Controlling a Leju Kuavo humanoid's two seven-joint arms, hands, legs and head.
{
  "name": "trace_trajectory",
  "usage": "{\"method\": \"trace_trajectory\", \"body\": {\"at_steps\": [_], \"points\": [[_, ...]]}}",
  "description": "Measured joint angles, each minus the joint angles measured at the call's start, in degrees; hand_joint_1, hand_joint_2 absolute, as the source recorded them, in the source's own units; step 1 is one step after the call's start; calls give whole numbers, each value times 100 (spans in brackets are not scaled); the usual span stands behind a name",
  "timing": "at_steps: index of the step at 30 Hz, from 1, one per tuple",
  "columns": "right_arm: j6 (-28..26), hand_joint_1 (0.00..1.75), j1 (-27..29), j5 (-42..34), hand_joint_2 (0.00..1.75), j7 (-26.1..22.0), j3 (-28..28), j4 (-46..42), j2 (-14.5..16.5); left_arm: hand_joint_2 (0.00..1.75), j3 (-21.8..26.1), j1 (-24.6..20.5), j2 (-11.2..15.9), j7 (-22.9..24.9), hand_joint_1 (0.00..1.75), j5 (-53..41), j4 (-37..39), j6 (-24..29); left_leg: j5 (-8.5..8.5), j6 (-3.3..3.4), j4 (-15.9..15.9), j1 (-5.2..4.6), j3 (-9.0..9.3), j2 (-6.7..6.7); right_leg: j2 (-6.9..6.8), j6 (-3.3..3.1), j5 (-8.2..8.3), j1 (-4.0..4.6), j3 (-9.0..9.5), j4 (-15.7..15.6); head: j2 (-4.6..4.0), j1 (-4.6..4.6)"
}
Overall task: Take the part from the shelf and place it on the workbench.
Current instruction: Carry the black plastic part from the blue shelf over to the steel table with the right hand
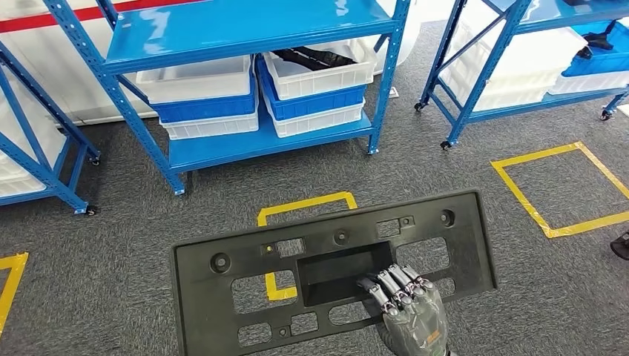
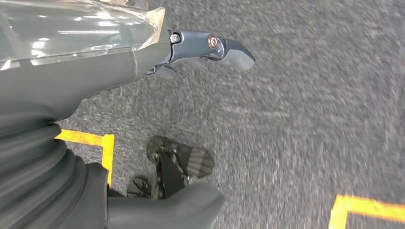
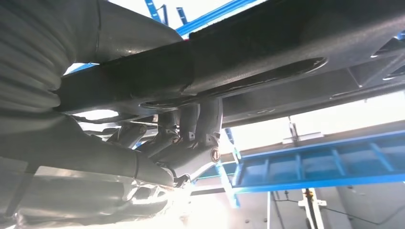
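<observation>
In the head view a wide black plastic part with several cut-outs is carried flat above the grey carpet, low in the picture. My right hand grips its near edge, fingers hooked over into the central recess. The right wrist view shows the part from underneath, with my right hand's fingers wrapped up against it. My left hand hangs over the carpet with its thumb stretched out and nothing in it.
A blue shelf stands ahead with stacked white and blue bins. More blue shelves stand at the right and left. Yellow tape squares mark the carpet. A dark shoe shows at the right edge.
</observation>
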Motion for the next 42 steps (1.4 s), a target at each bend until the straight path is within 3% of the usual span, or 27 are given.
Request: {"method": "trace_trajectory", "body": {"at_steps": [2,4,6,7,8,9,11,13,15,17,18,20,22,23,24,26,28,30,31,33,35,37,38,39,40,42], "points": [[0,175,18,25,175,51,-23,1,0,175,-3,-4,-3,-74,0,-54,-1,-140,-164,-64,172,44,-73,-171,121,-93,52,-28,-6,-9,0,-5],[0,175,22,26,175,98,-37,12,0,175,-11,-3,-2,-103,0,-98,-1,-274,-568,-106,766,66,-321,-491,234,-169,101,-35,-30,-11,0,-18],[0,175,28,22,175,129,-44,38,-5,175,-18,8,-2,-110,0,-114,-1,-344,-886,-112,1494,67,-630,-622,361,-207,128,-8,-62,-5,0,-26],[0,175,35,8,175,138,-48,55,-9,175,-19,11,-1,-111,0,-119,-1,-371,-893,-105,1659,67,-700,-639,433,-211,133,6,-66,-2,0,-26],[0,175,41,-14,175,148,-51,76,-14,175,-20,13,2,-111,0,-125,-1,-402,-783,-90,1601,67,-667,-655,508,-213,135,16,-63,0,0,-26],[0,175,45,-39,175,162,-53,98,-20,175,-21,12,7,-111,0,-131,-1,-439,-581,-65,1319,67,-531,-692,584,-212,136,22,-52,3,0,-26],[0,175,41,-83,175,205,-54,141,-39,175,-22,13,23,-112,0,-141,-1,-519,-195,-1,535,74,-164,-935,719,-205,137,40,-46,17,0,-27],[0,175,30,-94,175,245,-51,177,-63,175,-23,8,42,-121,0,-141,0,-592,-90,34,113,69,20,-1114,840,-166,157,43,-98,32,0,-28],[0,175,43,-67,175,262,-46,196,-81,175,-25,-3,47,-131,0,-141,-1,-658,-96,59,44,50,33,-1027,964,-92,199,36,-184,28,0,-28],[0,175,71,-2,175,263,-41,197,-96,175,-26,-11,48,-131,0,-141,-1,-704,-42,123,-33,59,40,-876,834,-56,142,48,-310,162,0,-18],[0,175,78,32,175,270,-39,196,-103,175,-26,-10,50,-124,0,-142,-1,-716,-17,155,-71,70,43,-788,688,-63,31,56,-439,381,1,-3],[0,175,90,100,175,299,-36,195,-119,175,-28,1,58,-99,0,-146,1,-745,-2,184,-88,66,31,-611,418,-82,-295,33,-804,1118,0,22],[0,175,128,173,175,338,-38,193,-140,175,-35,6,62,-42,0,-158,1,-747,-4,182,-82,62,20,-434,345,-27,-472,-4,-1050,1671,0,25],[0,175,153,198,175,352,-39,186,-152,175,-40,4,63,-6,0,-164,1,-724,-7,176,-77,65,17,-355,319,30,-433,-24,-1015,1646,0,27],[0,175,178,214,175,363,-39,174,-162,175,-45,2,62,31,0,-172,1,-686,-14,164,-69,71,19,-281,270,97,-314,-49,-848,1370,0,27],[0,175,207,217,175,373,-39,139,-174,175,-51,-4,66,73,0,-178,1,-628,-46,110,-34,66,26,-154,20,191,-38,-73,-371,533,1,31],[0,175,226,202,175,374,-40,104,-182,175,-51,-9,72,83,0,-175,1,-602,-80,31,2,40,40,-54,-139,161,86,-44,-129,75,1,26],[0,175,256,183,175,360,-45,82,-193,175,-50,-21,75,84,0,-172,-1,-597,-90,-31,1,37,73,45,-39,81,102,-15,-164,50,0,17],[0,175,270,174,175,337,-50,72,-198,175,-50,-30,79,89,0,-166,-1,-591,-116,-67,16,56,79,22,23,44,115,-40,-169,48,0,12],[0,175,275,151,175,259,-64,54,-197,175,-46,-35,85,114,0,-119,-1,-576,-345,-125,263,95,-9,-241,150,-52,163,-87,-173,38,1,-2],[-1,175,267,100,175,140,-96,50,-164,175,-24,-21,89,153,0,-31,0,-560,-758,-141,924,110,-282,-563,274,-125,205,-82,-191,40,1,-19],[-1,175,267,67,175,28,-143,69,-126,175,4,3,92,177,0,29,1,-547,-976,-142,1517,111,-536,-648,424,-152,222,-48,-210,43,0,-22],[0,175,269,70,175,-10,-166,81,-110,175,13,12,94,183,0,48,1,-539,-925,-137,1564,112,-555,-657,503,-155,227,-39,-212,46,0,-23],[0,175,271,83,175,-33,-185,94,-93,175,21,15,95,191,0,61,1,-532,-779,-125,1404,113,-480,-671,581,-151,229,-35,-211,51,0,-23],[0,175,272,97,175,-48,-201,103,-75,175,30,14,96,205,0,74,1,-521,-574,-106,1074,118,-324,-730,657,-147,231,-35,-210,60,0,-24],[0,175,263,119,175,-56,-220,113,-45,175,47,12,98,260,0,103,2,-499,-292,-65,385,129,-1,-979,793,-124,240,-14,-226,88,0,-22]]}}
